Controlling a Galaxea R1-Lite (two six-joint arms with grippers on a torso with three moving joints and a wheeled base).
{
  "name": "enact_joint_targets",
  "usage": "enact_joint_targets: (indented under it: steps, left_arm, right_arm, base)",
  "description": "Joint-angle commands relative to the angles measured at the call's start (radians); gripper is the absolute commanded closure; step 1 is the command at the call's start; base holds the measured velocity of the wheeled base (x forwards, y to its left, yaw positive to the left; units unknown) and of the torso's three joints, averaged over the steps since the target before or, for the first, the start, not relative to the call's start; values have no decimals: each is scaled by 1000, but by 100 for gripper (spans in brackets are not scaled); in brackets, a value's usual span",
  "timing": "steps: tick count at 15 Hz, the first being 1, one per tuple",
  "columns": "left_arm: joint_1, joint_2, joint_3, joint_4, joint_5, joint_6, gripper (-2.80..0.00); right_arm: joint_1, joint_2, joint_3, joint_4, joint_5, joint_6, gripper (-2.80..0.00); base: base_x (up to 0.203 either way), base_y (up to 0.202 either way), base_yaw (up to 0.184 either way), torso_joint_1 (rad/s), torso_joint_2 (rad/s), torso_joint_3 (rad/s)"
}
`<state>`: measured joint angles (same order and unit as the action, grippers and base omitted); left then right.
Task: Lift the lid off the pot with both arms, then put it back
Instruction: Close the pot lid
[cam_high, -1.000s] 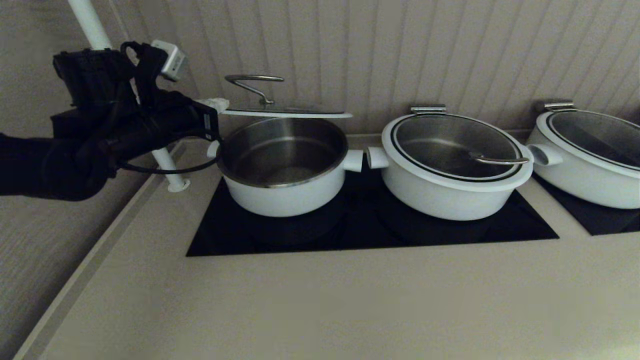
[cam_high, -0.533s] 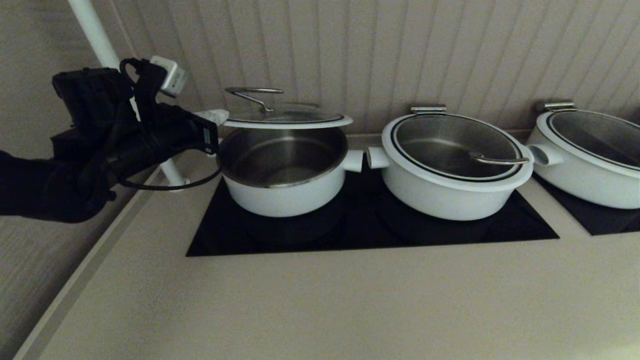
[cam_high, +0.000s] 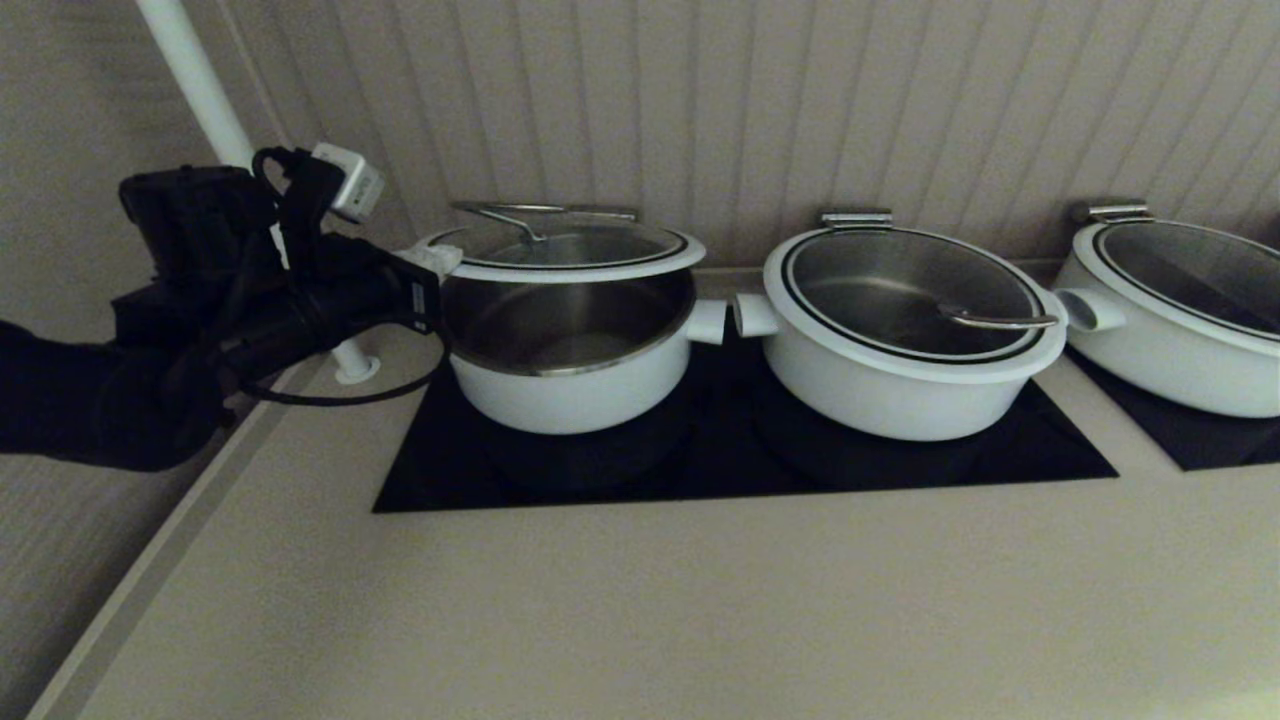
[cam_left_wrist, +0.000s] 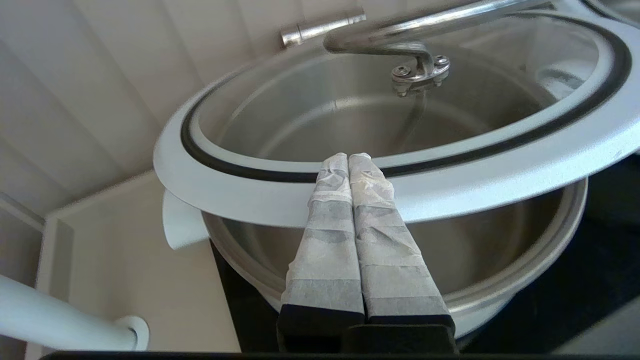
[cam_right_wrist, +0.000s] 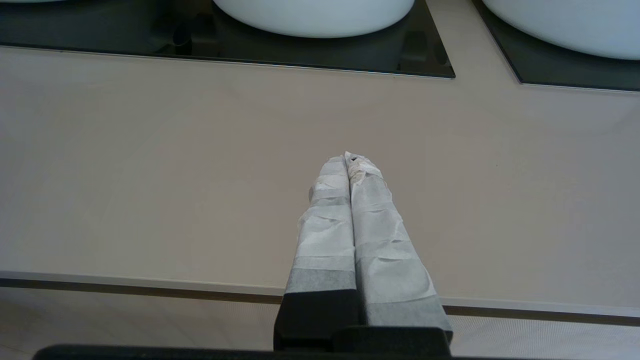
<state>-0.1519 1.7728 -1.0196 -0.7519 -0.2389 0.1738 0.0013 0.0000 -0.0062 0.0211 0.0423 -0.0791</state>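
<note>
The lid hangs tilted just above the open pot, and its steel-wire handle points up. My left gripper is at the lid's left edge. In the left wrist view its taped fingers are pressed together and lie across the white rim of the lid. My left gripper reaches the black ring there. The pot's steel wall shows below the raised rim. My right gripper is shut and empty over the counter near its front edge, out of the head view.
A wider lidded white pot stands close to the right on the same black hob. A third pot is at the far right. A white pole rises behind my left arm. The panelled wall is right behind the pots.
My left gripper has come down with the lid. The lid was tilted more steeply and higher above the pot. It is now lower, still tilted, and close over the pot's rim.
</note>
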Motion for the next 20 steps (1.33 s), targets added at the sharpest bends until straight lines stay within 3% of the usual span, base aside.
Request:
enact_joint_targets:
  steps: [1,4,11,14,20]
  left_arm:
    - [0,5,43,-69,0,0,0]
    - [0,1,107,-105,0,0,0]
    - [-1,5,138,-109,0,1,0]
    - [-1,14,177,-174,0,-2,0]
    - [0,42,176,-201,0,-2,0]
  right_arm:
    - [0,2,0,0,1,-1,0]
    - [0,2,0,0,1,-1,0]
    - [0,2,0,0,1,-1,0]
    - [0,2,0,0,1,-1,0]
    - [0,2,0,0,1,-1,0]
  base:
    - [0,0,0,0,0,0]
    - [0,0,0,0,0,0]
    - [0,0,0,0,0,0]
    - [0,0,0,0,0,0]
    - [0,0,0,0,0,0]
